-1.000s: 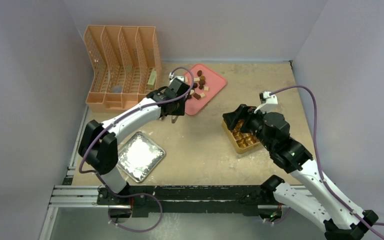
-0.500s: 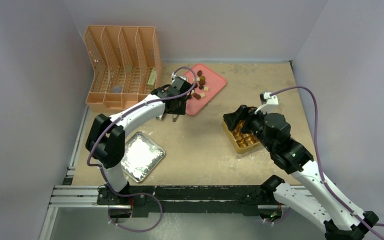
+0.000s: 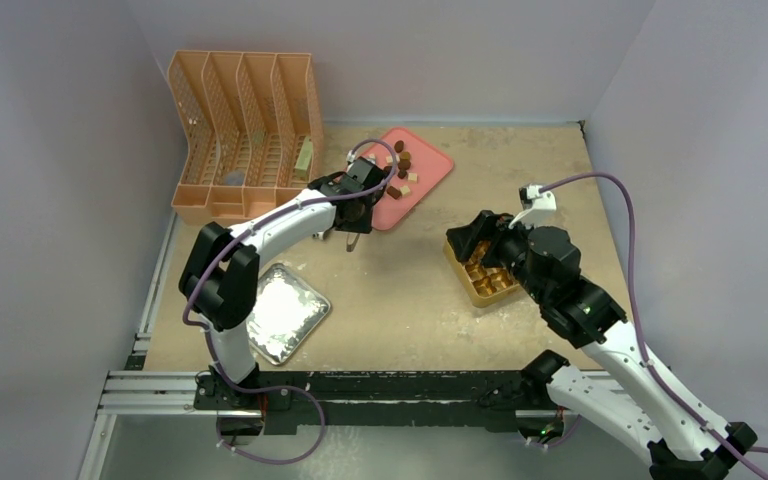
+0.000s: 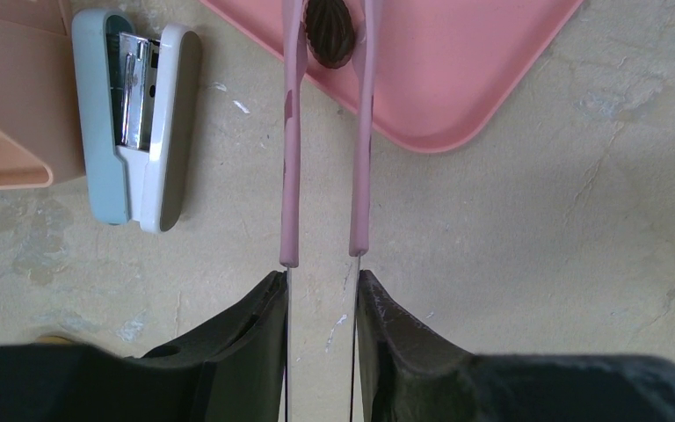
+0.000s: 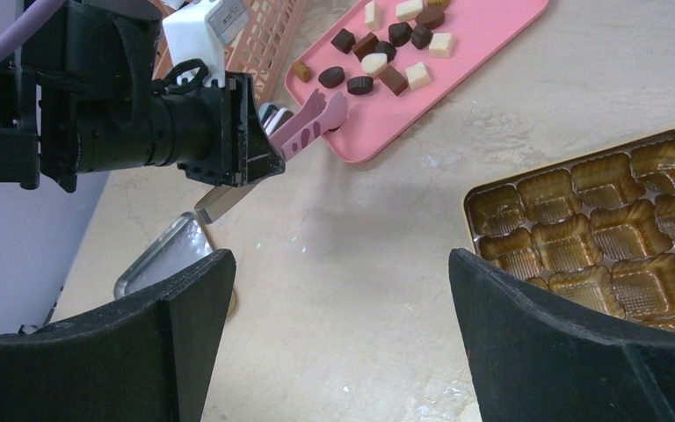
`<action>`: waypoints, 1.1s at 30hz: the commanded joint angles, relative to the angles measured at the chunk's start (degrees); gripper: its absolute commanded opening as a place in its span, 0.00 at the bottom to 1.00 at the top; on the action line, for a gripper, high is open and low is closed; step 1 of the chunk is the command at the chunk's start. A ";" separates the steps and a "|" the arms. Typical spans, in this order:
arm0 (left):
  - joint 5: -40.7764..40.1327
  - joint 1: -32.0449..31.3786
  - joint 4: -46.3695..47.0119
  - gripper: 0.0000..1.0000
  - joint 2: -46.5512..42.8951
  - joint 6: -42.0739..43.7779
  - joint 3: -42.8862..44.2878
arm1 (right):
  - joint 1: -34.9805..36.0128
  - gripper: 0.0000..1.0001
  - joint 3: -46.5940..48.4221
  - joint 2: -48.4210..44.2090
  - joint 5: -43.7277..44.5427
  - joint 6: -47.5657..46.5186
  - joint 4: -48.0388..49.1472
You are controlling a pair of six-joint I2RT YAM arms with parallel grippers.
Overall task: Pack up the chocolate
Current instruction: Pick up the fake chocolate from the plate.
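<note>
Several dark brown, reddish and cream chocolate pieces (image 3: 400, 165) lie on the pink tray (image 3: 430, 172), also seen in the right wrist view (image 5: 387, 44). My left gripper (image 4: 321, 277) is shut on pink tongs (image 4: 325, 176). The tong tips pinch one dark brown chocolate (image 4: 330, 40) over the tray's near edge (image 4: 457, 79). In the top view the left gripper (image 3: 355, 205) is at the tray's left corner. My right gripper (image 5: 341, 255) is open and empty, over the back left part of the gold gridded box (image 5: 470, 207), whose visible cells look empty.
A grey-green stapler (image 4: 136, 114) lies left of the tongs beside the orange file organiser (image 3: 245, 130). A foil tray (image 3: 280, 312) sits at the near left. The gold box (image 3: 482, 290) is under my right gripper (image 3: 480, 240).
My left arm has swung its elbow to the right and the gripper with the tongs has moved slightly down at the pink tray's edge. The right arm has not moved.
</note>
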 commanded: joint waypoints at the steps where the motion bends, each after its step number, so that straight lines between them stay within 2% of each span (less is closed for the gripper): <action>1: 0.76 0.59 2.28 0.28 -0.40 0.98 2.40 | -0.17 0.93 -0.47 -0.84 1.65 -0.75 1.38; 16: 3.44 0.54 1.99 0.22 -5.45 0.07 1.47 | -0.17 0.93 1.59 -1.01 1.51 -1.54 0.60; 27: 10.02 0.14 4.09 0.21 -9.86 -0.75 0.06 | -0.13 0.92 3.51 -1.73 2.17 -1.84 0.12; 30: 8.45 -0.17 4.00 0.21 -10.74 -1.02 -0.37 | -0.17 0.92 3.98 -1.78 2.64 -2.26 -0.10; 33: 3.84 -0.04 3.76 0.26 -10.52 -0.42 -1.07 | -0.12 0.92 4.34 -1.77 2.82 -2.55 0.01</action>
